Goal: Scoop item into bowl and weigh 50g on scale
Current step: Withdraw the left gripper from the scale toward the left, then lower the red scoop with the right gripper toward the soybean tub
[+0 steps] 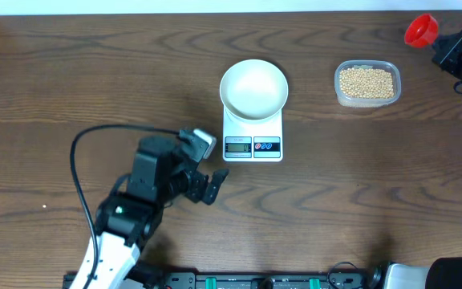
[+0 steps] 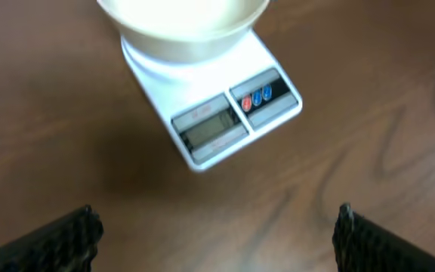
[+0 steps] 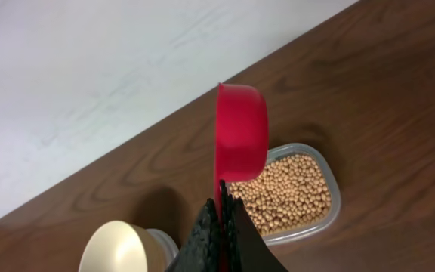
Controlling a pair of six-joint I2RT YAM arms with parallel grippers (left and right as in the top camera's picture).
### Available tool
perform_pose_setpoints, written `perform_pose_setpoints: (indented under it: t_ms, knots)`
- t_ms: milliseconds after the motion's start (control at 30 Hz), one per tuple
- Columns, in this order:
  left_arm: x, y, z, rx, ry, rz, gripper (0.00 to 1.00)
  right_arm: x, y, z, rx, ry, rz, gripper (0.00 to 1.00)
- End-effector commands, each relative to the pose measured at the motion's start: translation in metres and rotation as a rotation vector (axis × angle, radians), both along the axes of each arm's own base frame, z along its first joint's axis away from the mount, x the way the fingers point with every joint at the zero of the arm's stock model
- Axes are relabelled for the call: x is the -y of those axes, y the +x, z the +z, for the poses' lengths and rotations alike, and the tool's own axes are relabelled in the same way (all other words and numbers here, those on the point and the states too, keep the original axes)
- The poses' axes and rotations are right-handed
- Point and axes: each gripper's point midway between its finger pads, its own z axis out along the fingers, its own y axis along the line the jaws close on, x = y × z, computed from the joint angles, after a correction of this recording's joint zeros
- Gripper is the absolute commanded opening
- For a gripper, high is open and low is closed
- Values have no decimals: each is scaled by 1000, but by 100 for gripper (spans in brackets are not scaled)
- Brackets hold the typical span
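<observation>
Red scoop is gripped in the clenched right end effector, far right, beside the tub of beans. Left end effector is spread and empty, near the scale. Bowl is seated on it, unfilled. Risk: beans could be spilled onto the surface if the scoop is overfilled or tilted in transfer.

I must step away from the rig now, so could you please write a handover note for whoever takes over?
Left gripper: open, empty, near the scale.
Right gripper: shut on the red scoop, held beyond the tub; its contents not visible.
Bowl: on the scale, looks empty. Beans: in the tub.
Done: scoop grasped. Left: scoop beans into the bowl until the scale reads 50g.
</observation>
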Motion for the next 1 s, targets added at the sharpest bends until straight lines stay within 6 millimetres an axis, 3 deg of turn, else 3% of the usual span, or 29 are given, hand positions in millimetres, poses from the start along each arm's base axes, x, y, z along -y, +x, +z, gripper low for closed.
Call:
perform_pose_setpoints:
  t_ms: [0,67,433,633,967]
  knots:
    - [4,-7,-14,-3,-55,-5,98,0,2,10,25,-24,11,1]
    - [4,-13,-27,-45,-49,-12,100,0,2,10,25,-24,12,1]
    - [3,-12,-56,-141,-10,-3,100,-1,-2,5,1,-33,24,1]
    - [8,1,-50,-91,-28,-5,100,-1,-3,4,-3,-35,26,1]
    - [7,0,-52,-98,-25,-5,100,-1,-3,4,-2,-36,25,1]
